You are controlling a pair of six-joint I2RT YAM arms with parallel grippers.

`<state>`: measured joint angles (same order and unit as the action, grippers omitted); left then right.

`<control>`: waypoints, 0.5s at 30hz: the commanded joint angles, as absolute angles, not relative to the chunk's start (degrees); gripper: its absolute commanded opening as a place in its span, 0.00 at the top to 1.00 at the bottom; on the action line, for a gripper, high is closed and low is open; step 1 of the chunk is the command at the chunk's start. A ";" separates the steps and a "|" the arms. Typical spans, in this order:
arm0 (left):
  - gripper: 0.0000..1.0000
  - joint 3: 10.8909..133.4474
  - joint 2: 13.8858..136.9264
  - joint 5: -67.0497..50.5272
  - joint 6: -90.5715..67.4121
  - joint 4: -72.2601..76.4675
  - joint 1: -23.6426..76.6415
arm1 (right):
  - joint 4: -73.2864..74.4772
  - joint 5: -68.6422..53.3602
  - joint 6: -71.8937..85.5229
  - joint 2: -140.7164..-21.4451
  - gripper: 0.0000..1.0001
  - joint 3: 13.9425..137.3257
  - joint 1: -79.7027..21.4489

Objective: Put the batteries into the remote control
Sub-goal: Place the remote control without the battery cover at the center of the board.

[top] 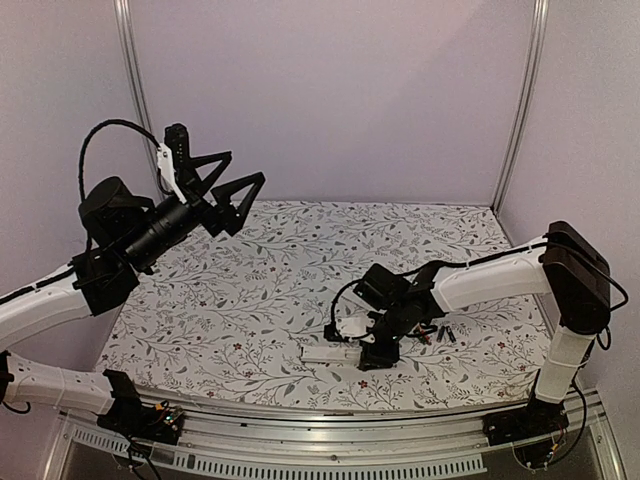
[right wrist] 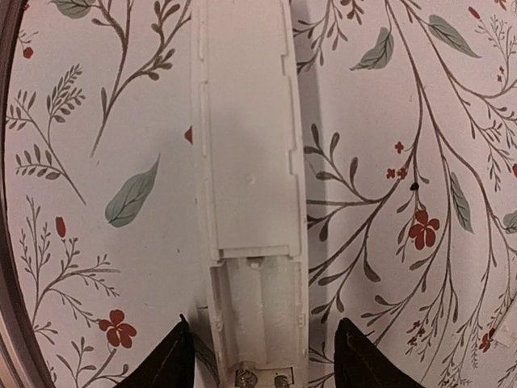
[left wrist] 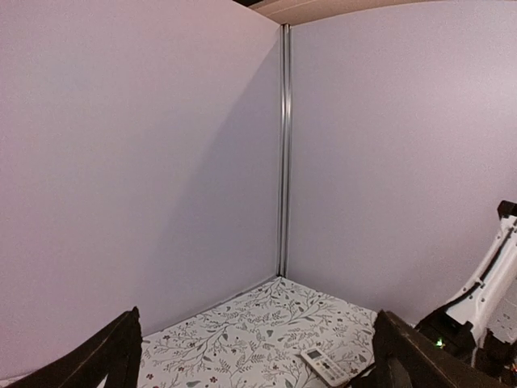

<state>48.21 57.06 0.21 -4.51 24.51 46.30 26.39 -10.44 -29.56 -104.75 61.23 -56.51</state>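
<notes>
A white remote (right wrist: 246,162) lies face down on the floral cloth, with its battery bay (right wrist: 258,315) uncovered and empty and spring contacts at the near end. My right gripper (right wrist: 262,360) is open, its two black fingertips (right wrist: 174,360) standing either side of the bay end. In the top view this remote (top: 328,353) lies just left of the right gripper (top: 378,350). Several tiny red and black batteries (top: 440,333) lie on the cloth to the right of that gripper. My left gripper (top: 247,167) is open, empty and raised high at the back left.
A second white remote (left wrist: 323,365), face up with display and buttons, lies near the right arm; a white shape (top: 352,325) beside the right wrist may be it. Pale walls enclose the table (top: 300,260), with corner posts (top: 520,100).
</notes>
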 commanded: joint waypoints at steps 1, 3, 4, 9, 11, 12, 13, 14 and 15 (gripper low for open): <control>0.00 48.12 57.42 -1.79 -3.56 21.88 45.33 | 27.33 -7.68 -31.43 -103.52 0.34 62.97 -56.60; 0.00 48.12 57.48 -2.43 -2.33 19.45 45.20 | 26.90 -8.15 -31.55 -100.97 0.27 64.03 -56.60; 0.00 48.20 57.52 -2.58 -0.96 17.84 45.16 | 26.63 -8.67 -31.10 -99.37 0.26 64.88 -56.60; 0.00 50.86 59.74 -2.21 5.12 5.50 45.17 | 23.64 -9.97 -21.10 -89.08 0.17 69.94 -53.85; 0.01 51.94 61.06 -2.20 6.82 0.81 45.09 | 25.04 -10.11 -11.14 -86.52 0.21 71.50 -48.28; 0.02 52.10 61.81 -2.42 7.64 -2.22 45.16 | 26.92 -10.57 -6.76 -85.34 0.29 71.90 -44.82; 0.03 52.07 62.57 -2.59 8.15 -4.65 45.14 | 29.05 -11.44 -0.99 -84.79 0.36 71.79 -41.16; 0.04 51.94 63.32 -2.77 8.51 -5.88 45.24 | 31.23 -11.36 6.05 -84.11 0.43 71.05 -38.23; 0.06 51.60 64.23 -3.02 8.70 -6.85 45.23 | 33.62 -9.87 9.23 -83.65 0.49 69.91 -36.13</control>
